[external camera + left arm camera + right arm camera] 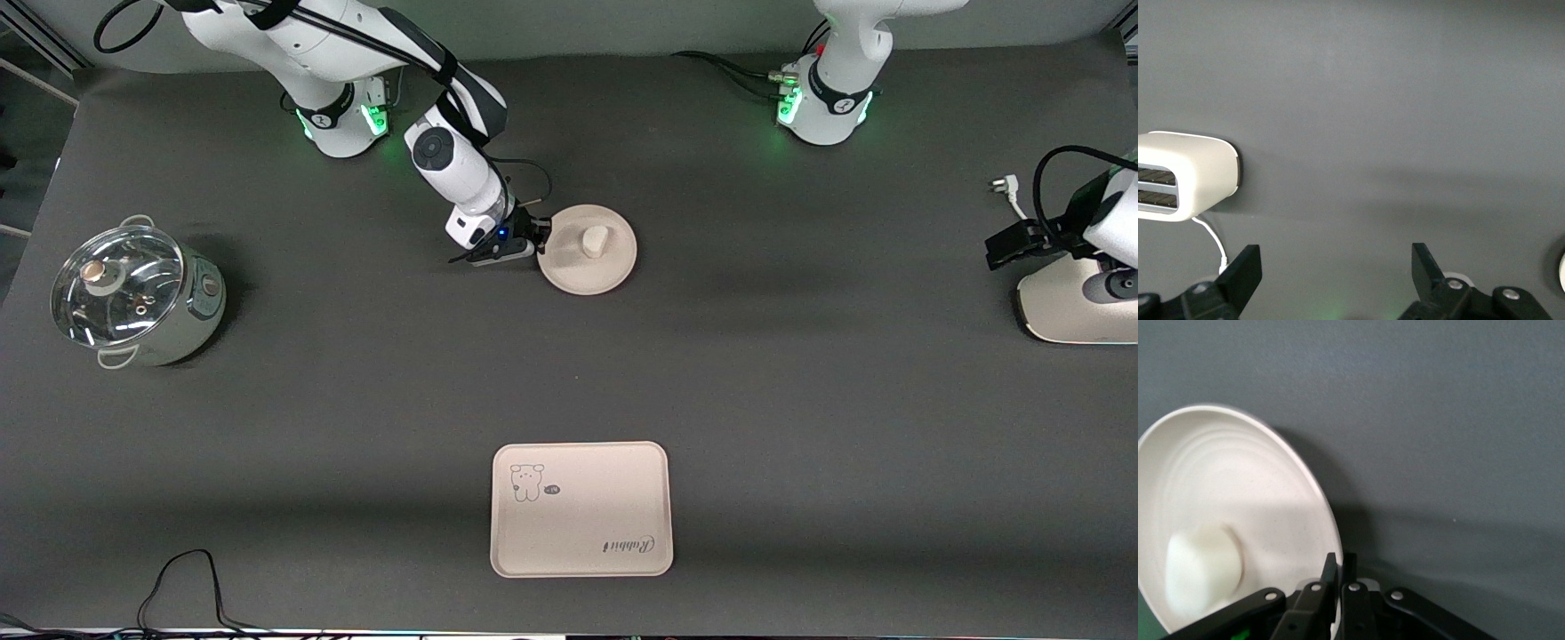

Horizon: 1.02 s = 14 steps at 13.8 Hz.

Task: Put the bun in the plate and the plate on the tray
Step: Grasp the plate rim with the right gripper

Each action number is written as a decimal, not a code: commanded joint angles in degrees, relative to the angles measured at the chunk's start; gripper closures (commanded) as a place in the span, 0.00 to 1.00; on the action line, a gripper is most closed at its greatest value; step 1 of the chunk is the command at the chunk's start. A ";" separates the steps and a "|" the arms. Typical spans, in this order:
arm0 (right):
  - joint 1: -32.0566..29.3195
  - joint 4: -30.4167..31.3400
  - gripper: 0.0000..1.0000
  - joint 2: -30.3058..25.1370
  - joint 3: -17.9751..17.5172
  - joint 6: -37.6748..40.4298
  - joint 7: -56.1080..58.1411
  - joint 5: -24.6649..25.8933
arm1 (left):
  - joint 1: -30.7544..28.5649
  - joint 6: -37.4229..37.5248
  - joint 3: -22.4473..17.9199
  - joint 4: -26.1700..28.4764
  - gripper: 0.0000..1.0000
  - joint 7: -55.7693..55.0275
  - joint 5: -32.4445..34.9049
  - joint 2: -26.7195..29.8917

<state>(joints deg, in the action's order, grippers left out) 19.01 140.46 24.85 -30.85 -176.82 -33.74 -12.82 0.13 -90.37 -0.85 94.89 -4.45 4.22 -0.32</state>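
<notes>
The round cream plate (pixel 573 277) lies near the robots' bases, with the small white bun (pixel 594 240) on it. My right gripper (pixel 540 238) is at the plate's rim on the side toward the right arm's end, shut on that rim. In the right wrist view its fingers (pixel 1340 560) pinch the rim of the plate (pixel 1238 473), and the bun (pixel 1203 570) sits inside. The rectangular tray (pixel 605 502) with the bear drawing lies bare, nearer to the front camera. My left gripper (pixel 1013 244) waits open and empty at the left arm's end; its jaws (pixel 1337 267) stand wide apart.
A cream-white pot with a glass lid (pixel 133 298) stands at the right arm's end. A white toaster (pixel 1067 307) sits at the left arm's end, also in the left wrist view (pixel 1185 177). A plug (pixel 1000 185) lies by it. A black cable (pixel 187 578) loops at the front edge.
</notes>
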 commanded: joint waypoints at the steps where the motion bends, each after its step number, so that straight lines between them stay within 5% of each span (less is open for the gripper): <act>1: 0.42 -2.37 1.00 0.46 0.53 -0.37 -1.14 -1.07 | 1.10 2.30 -1.26 -0.85 0.00 1.12 -1.40 -0.64; 4: -0.98 -4.92 1.00 -0.24 1.22 1.29 -1.59 -0.98 | 2.77 3.28 -1.08 -0.50 0.00 0.14 -0.97 -0.91; 6: -1.51 -10.00 1.00 -1.55 2.63 9.60 -1.59 -0.98 | 3.12 3.19 -1.08 -0.41 0.00 0.06 -0.97 -0.91; 10: -1.52 -23.26 1.00 -0.69 8.51 23.33 -0.97 -0.19 | 3.12 2.75 -1.08 -0.50 0.00 0.05 -1.23 -1.61; 14: -1.52 -43.46 1.00 4.93 13.26 38.62 -0.62 0.42 | 3.12 2.75 -0.99 -0.67 0.00 0.05 -1.23 -2.40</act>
<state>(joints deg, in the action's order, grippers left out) 17.01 107.99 24.97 -19.03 -144.22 -34.63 -12.77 2.50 -88.09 -1.29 94.93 -4.03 3.41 -2.27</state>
